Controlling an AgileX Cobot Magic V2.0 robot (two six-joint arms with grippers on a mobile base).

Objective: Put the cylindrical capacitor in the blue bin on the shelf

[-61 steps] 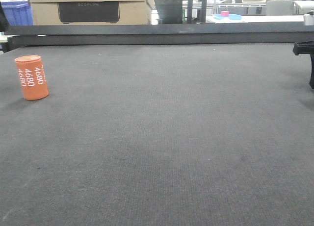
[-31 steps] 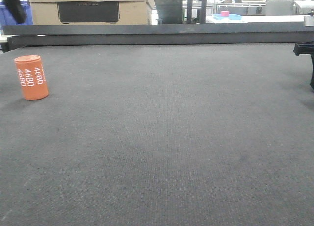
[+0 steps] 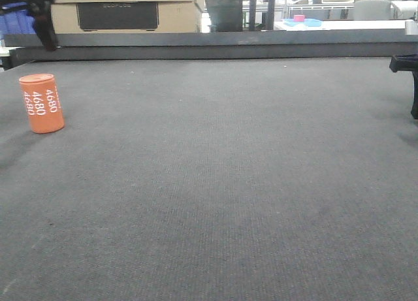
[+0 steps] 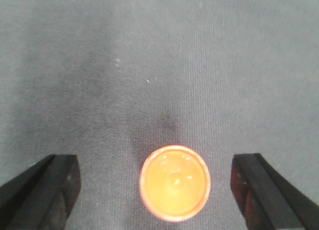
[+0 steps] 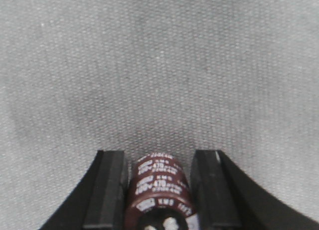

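Left gripper [image 4: 154, 162]: fingers spread wide, hovering above the cylindrical battery cell, which stands upright and ungrasped on the grey mat [image 3: 228, 183]. Right gripper [image 5: 159, 155]: fingers clamped on a dark brown cylinder [image 5: 159, 182]. Progress: early; capacitor grasped, carry and binning outstanding, no shelf in view.

Matte black left claw [image 4: 154, 192], black right claw [image 5: 159, 190]

The counter [image 3: 228, 183] is covered in dark grey cloth, rough and dull, with a fine weave. The small orange-red cylindrical battery cell [image 3: 42, 103] has a smooth, dull side, and its top looks shiny. My left end effector [image 4: 154, 185] has fingers [image 4: 50, 190] like dull black plastic. My right end effector [image 5: 158, 162] grips a dark brown can [image 5: 162, 185] with a glossy plastic skin.
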